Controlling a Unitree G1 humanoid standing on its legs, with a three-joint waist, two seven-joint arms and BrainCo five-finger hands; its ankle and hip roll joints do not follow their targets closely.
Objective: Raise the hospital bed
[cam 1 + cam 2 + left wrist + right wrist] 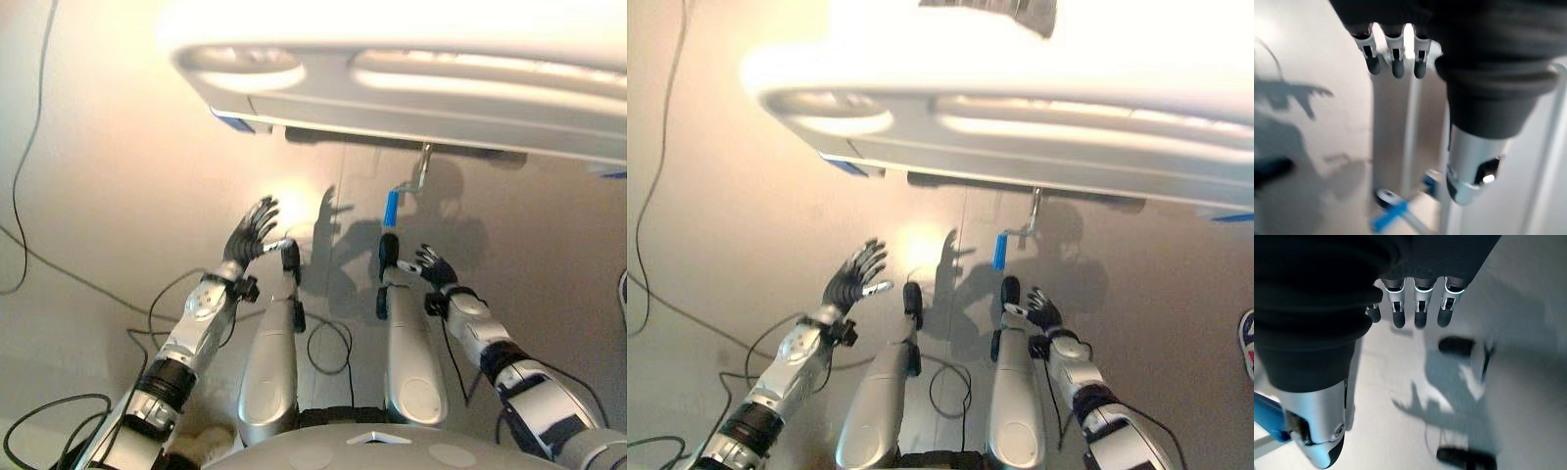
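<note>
The white footboard of the hospital bed (411, 88) spans the top of the eye views. Under it hangs a metal crank with a blue handle (391, 208), also visible as the blue handle (999, 251) in the right eye view. My right hand (432, 264) is open, fingers straight, low and just right of the handle, not touching it. My left hand (251, 233) is open with fingers spread, well left of the crank. In the left wrist view the blue handle (1391, 215) lies beyond the fingers (1396, 61). The right wrist view catches the blue handle (1268, 418) beside the thumb (1317, 431).
The floor is pale and bare beneath the bed. A blue trim piece (233, 122) sits at the footboard's left corner. A shoe (1246, 343) shows at the right edge.
</note>
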